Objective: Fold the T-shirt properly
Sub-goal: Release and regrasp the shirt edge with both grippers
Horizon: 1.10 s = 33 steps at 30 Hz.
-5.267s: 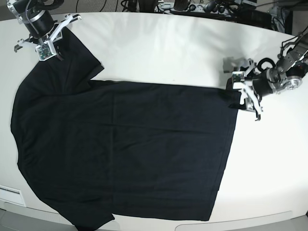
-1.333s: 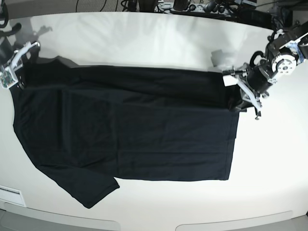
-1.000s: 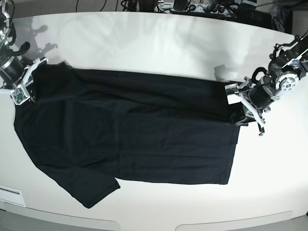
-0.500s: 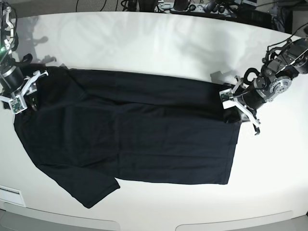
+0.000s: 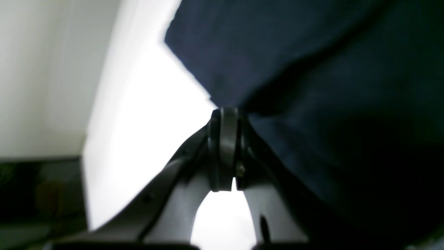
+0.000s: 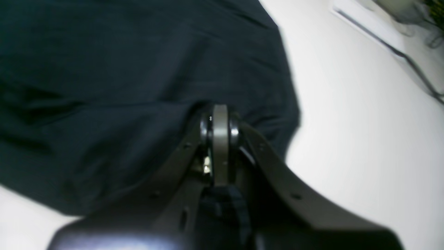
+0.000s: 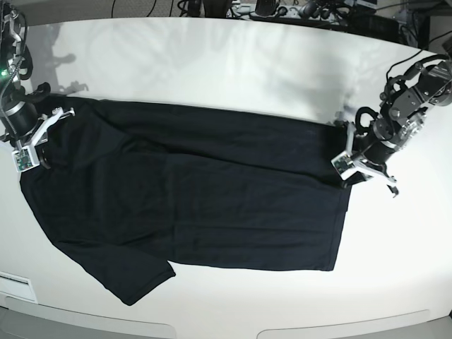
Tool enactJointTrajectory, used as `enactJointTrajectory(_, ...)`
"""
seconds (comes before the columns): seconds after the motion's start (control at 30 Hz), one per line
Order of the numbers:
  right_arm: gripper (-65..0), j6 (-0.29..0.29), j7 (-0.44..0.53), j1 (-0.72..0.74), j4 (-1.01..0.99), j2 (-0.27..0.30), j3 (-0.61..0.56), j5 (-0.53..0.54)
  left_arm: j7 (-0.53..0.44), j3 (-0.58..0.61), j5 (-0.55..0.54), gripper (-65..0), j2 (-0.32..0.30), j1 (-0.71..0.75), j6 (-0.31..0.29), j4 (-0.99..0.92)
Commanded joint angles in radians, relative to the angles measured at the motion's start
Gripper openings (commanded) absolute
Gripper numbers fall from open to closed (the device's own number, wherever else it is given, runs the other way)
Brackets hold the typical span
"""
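Observation:
The black T-shirt (image 7: 191, 198) lies flat on the white table (image 7: 233, 63), its far long edge doubled over toward the front and one sleeve (image 7: 134, 275) sticking out at the front left. My left gripper (image 7: 351, 169) is at the shirt's right far corner; in the left wrist view it (image 5: 224, 118) is shut, with the cloth (image 5: 312, 69) pinched at its tips. My right gripper (image 7: 42, 138) is at the shirt's left far corner; in the right wrist view it (image 6: 220, 114) is shut on the cloth (image 6: 104, 69).
Cables and dark equipment (image 7: 282, 10) line the table's far edge. A white strip (image 7: 14, 286) lies at the front left corner. Bare table shows beyond the shirt and to the right of my left gripper.
The shirt's far part has been folded over toward the front. In the last half second my left gripper shifted slightly toward the front right and turned; my right gripper barely moved.

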Motion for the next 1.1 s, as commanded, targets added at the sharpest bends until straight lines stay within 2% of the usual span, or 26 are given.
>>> enactJointTrajectory(0.0, -65.0, 0.000, 0.019, 0.011, -0.001, 0.010, 0.008, -0.004, -0.017, -0.010, 0.003, -65.0, 0.010, -0.029, -0.032, -0.005)
enactJointTrajectory(0.1, -65.0, 0.028, 0.018, 0.016, -0.060, -0.006, -0.002, -0.004, -0.014, -0.010, -0.031, -65.0, 0.087, -0.053, -0.132, -0.076)
enactJointTrajectory(0.23, -65.0, 0.080, -0.013, 0.071, -0.185, -0.005, -0.060, 0.007, 0.014, -0.010, -0.073, -65.0, 0.192, -0.086, -0.229, -0.189)
enactJointTrajectory(0.33, -65.0, 0.116, -0.114, 0.141, -0.287, -0.005, -0.134, 0.037, 0.079, -0.010, -0.077, -65.0, 0.241, -0.082, -0.307, -0.241)
enactJointTrajectory(0.4, -65.0, 0.122, -0.175, 0.166, -0.328, -0.005, -0.172, 0.048, 0.142, -0.010, -0.082, -65.0, 0.251, -0.064, -0.350, -0.243)
enactJointTrajectory(0.53, -65.0, 0.115, -0.233, 0.151, -0.325, -0.005, -0.174, 0.049, 0.245, -0.010, -0.112, -65.0, 0.230, -0.026, -0.398, -0.202)
enactJointTrajectory(0.63, -65.0, 0.125, -0.285, 0.139, -0.323, -0.002, -0.164, 0.073, 0.286, -0.010, -0.145, -65.0, 0.188, 0.003, -0.410, -0.137)
enactJointTrajectory(0.73, -65.0, 0.156, -0.306, 0.095, -0.298, -0.002, -0.138, 0.117, 0.294, -0.010, -0.170, -65.0, 0.132, 0.031, -0.410, -0.064)
enactJointTrajectory(0.93, -65.0, 0.152, -0.302, -0.068, -0.182, -0.002, -0.051, 0.121, 0.294, -0.010, -0.191, -65.0, 0.014, 0.097, -0.409, 0.066)
enactJointTrajectory(1.07, -65.0, 0.152, -0.301, -0.180, -0.111, -0.003, 0.006, 0.124, 0.295, -0.010, -0.202, -65.0, -0.055, 0.167, -0.386, 0.147)
